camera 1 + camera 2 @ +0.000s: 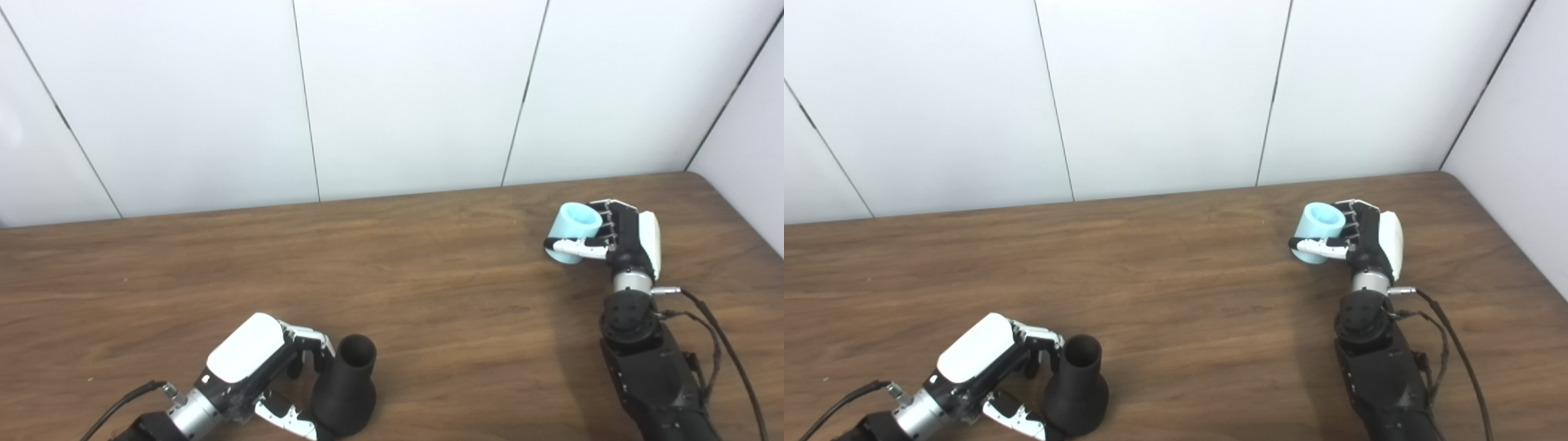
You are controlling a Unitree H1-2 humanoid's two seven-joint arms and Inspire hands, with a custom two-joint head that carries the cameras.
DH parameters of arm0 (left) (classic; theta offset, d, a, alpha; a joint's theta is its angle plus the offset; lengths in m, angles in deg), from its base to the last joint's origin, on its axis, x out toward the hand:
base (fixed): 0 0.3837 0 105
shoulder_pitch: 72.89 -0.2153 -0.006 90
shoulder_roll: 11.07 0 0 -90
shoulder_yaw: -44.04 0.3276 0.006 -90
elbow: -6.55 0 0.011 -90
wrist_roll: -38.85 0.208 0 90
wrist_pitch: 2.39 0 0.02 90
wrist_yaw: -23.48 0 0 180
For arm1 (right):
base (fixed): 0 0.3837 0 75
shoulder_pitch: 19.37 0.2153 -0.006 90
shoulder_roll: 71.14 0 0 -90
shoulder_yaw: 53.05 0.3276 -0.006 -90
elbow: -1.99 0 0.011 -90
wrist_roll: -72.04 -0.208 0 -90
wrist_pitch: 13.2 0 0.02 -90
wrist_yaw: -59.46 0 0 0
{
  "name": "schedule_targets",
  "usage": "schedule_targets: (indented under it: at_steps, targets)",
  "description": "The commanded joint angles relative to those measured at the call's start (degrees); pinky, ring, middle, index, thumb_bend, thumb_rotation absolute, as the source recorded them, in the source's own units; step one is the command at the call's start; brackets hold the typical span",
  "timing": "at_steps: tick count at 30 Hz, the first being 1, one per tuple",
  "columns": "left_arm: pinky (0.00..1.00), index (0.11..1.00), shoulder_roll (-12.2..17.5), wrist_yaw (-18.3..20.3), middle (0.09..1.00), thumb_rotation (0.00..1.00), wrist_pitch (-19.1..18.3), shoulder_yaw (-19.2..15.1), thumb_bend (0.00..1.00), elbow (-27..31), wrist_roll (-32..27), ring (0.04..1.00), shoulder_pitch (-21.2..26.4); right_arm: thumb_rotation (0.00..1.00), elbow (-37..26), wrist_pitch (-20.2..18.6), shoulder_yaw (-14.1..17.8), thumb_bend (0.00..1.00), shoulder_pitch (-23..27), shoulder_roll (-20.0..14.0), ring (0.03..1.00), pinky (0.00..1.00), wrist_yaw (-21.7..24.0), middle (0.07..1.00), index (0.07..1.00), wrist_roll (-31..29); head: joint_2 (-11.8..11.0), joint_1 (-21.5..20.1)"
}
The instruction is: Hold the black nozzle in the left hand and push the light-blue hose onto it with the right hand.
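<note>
The black nozzle (345, 387) stands upright on the wooden table (392, 275) near the front edge, narrow open end up. My left hand (260, 367) is around it from the left, fingers and thumb against its sides. The light-blue hose (572, 231), a short open tube, sits at the far right of the table, tilted. My right hand (618, 239) is closed around it, thumb across its front, fingers behind. The nozzle and the hose are far apart. Both also show in the right eye view: nozzle (1078, 383), hose (1318, 231).
White wall panels (404, 92) rise behind the table's far edge, and a side wall (753, 171) stands past the rounded right corner. Cables (723, 349) run along my right forearm.
</note>
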Motion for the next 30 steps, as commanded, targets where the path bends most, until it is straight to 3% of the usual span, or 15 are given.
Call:
schedule_targets:
  at_steps: [1,8,13,21,30]
  targets:
    - [0.54,0.470,0.9,3.5,0.504,0.00,0.7,1.0,0.52,-0.2,1.2,0.525,-1.4,0.00,-2.2,1.3,0.5,0.53,1.2,-0.7,0.394,0.32,-1.4,0.445,0.498,0.7,0.0,-0.1]
    - [0.55,0.469,0.8,4.1,0.505,0.00,0.6,0.8,0.52,0.1,1.2,0.527,-1.6,0.00,-4.2,2.4,0.5,0.52,0.4,-0.4,0.425,0.37,-0.9,0.480,0.505,0.1,0.2,-0.1]
    - [0.54,0.470,0.5,4.2,0.504,0.00,0.7,0.6,0.52,-0.1,0.9,0.523,-1.7,0.00,-9.2,2.1,-0.5,0.52,-0.6,-0.2,0.420,0.36,1.3,0.492,0.504,0.0,0.7,1.1]
    - [0.55,0.472,-0.6,4.6,0.502,0.00,0.5,0.7,0.52,0.2,1.9,0.525,-1.7,0.00,-26.2,-2.2,-4.0,0.52,-3.2,0.6,0.413,0.34,9.0,0.484,0.519,-0.2,1.9,5.7]
    - [0.55,0.477,-2.4,5.7,0.497,0.00,-0.2,0.1,0.52,0.9,2.8,0.524,-2.0,0.00,-44.3,-1.4,-7.0,0.52,-8.1,4.4,0.409,0.34,17.0,0.487,0.530,-3.8,3.2,11.9]
